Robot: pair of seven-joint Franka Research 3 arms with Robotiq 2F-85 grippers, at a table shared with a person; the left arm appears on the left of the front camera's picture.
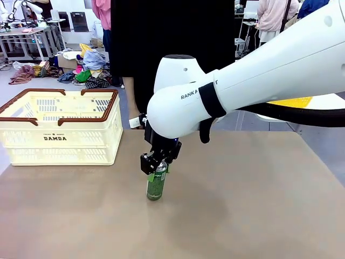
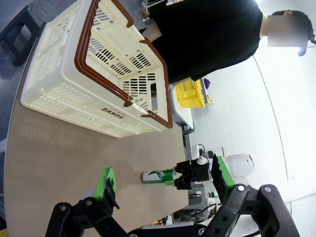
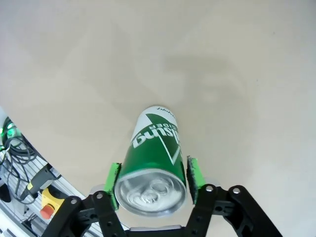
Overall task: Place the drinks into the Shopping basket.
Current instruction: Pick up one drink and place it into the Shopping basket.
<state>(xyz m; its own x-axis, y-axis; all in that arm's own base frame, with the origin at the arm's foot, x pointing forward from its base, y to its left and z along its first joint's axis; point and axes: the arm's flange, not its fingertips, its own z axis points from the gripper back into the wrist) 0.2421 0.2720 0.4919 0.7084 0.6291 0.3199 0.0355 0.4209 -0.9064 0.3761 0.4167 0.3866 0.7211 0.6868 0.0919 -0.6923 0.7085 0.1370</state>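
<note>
Right gripper (image 1: 158, 168): reaches down from above, green pads pinching the green can (image 1: 156, 186) on either side just below its silver top. Can: upright, base on the table (image 1: 242, 205), a little left of the table's middle in the front view; white print visible on its side in the right wrist view. Shopping basket (image 1: 59, 137): on the table at ten o'clock from the can, well apart from it, handles folded onto the brown rim. Left gripper (image 2: 163, 170): fingers spread wide, nothing between them, above the table. Person (image 1: 156, 43): in black, at twelve o'clock behind the table's far edge.
</note>
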